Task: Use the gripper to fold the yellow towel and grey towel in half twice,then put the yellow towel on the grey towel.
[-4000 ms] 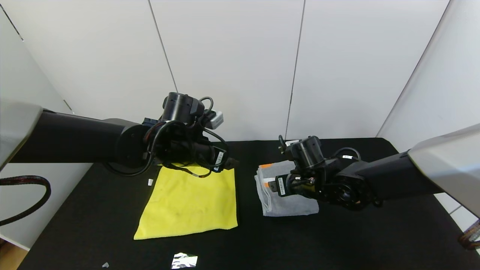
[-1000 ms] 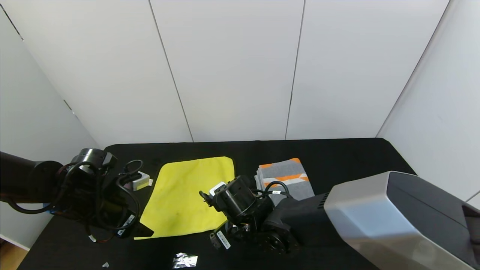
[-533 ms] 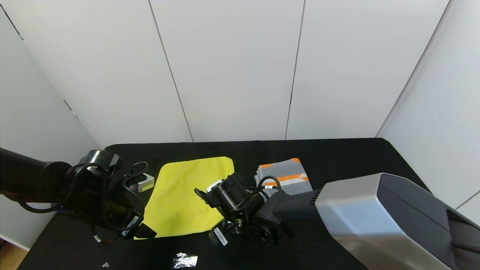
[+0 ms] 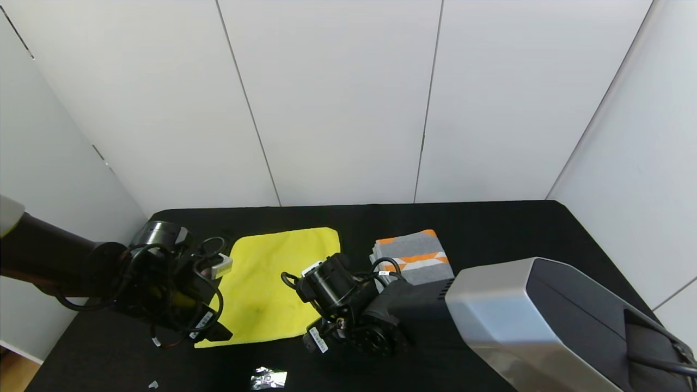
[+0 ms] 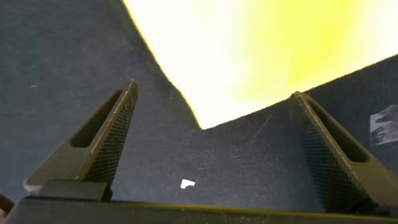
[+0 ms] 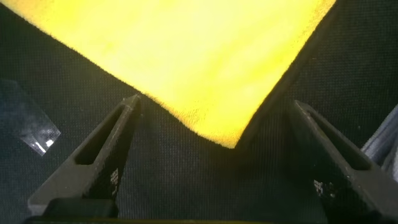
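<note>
Yellow towel [image 4: 272, 283]: flat, unfolded, left of counter [image 4: 517, 228] centre. Left pincer [image 5: 208, 140] and right pincer [image 6: 217, 149]: wide, at its near corners.

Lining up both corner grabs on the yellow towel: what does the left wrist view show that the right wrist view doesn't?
Only the left wrist view: the left claw open over the near-left corner, a white speck on the table.
Only the right wrist view: the right claw open over the near-right corner, the grey towel at the picture's edge.
Both: the yellow towel flat on the black table, a crumpled foil scrap, neither claw gripping.
</note>
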